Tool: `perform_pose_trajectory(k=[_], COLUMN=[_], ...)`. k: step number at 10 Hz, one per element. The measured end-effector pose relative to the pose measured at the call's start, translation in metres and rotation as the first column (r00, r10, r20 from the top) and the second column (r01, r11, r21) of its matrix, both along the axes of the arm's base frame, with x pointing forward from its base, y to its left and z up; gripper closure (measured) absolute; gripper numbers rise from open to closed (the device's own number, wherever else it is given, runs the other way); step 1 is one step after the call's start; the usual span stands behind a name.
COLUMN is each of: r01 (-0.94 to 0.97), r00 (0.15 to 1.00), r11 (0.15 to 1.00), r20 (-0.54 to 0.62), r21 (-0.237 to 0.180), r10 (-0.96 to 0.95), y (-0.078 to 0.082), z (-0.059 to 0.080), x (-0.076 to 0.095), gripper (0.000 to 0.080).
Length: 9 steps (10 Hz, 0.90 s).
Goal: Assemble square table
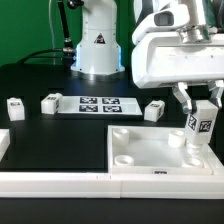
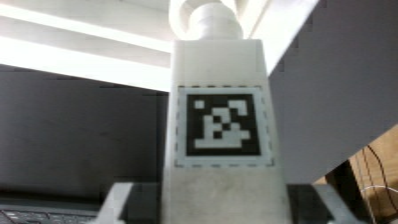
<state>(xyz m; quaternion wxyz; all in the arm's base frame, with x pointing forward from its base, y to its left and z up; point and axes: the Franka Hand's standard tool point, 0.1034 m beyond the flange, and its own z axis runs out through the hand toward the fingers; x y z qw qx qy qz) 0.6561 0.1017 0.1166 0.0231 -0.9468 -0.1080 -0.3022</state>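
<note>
The white square tabletop (image 1: 150, 148) lies on the black table at the exterior view's right, rim up, with round corner sockets. My gripper (image 1: 197, 108) is shut on a white tagged leg (image 1: 200, 124) and holds it upright over the tabletop's near corner on the exterior view's right. In the wrist view the leg (image 2: 222, 120) fills the middle, its tag facing the camera, its threaded tip pointing away; my fingers (image 2: 134, 200) sit on both sides of it. Three other legs lie on the table: one (image 1: 154, 111) by the tabletop, one (image 1: 50, 102) and one (image 1: 14, 108) at the exterior view's left.
The marker board (image 1: 98, 104) lies flat behind the tabletop. White border rails (image 1: 60, 183) run along the front edge. The robot's base (image 1: 98, 45) stands at the back. A white part (image 1: 3, 140) shows at the far left edge.
</note>
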Motion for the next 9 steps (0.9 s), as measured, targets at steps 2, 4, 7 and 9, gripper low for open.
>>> perform_pose_trajectory(k=[2,4,7,9], r01=[-0.001,-0.003,0.003,0.002], r00=[1.000,1.000,1.000,1.000], r11=[1.000,1.000,1.000,1.000], r20=[-0.005,-0.004,0.002,0.012], r21=[0.000,0.001,0.000,0.001], r10=[0.001,0.003,-0.003,-0.002], y=[0.001,0.004,-0.001,0.001], z=[-0.006,-0.012,-0.013,-0.017], x=[0.001,0.002,0.003,0.004], gripper=[0.0508,0.0508,0.0508,0.0508])
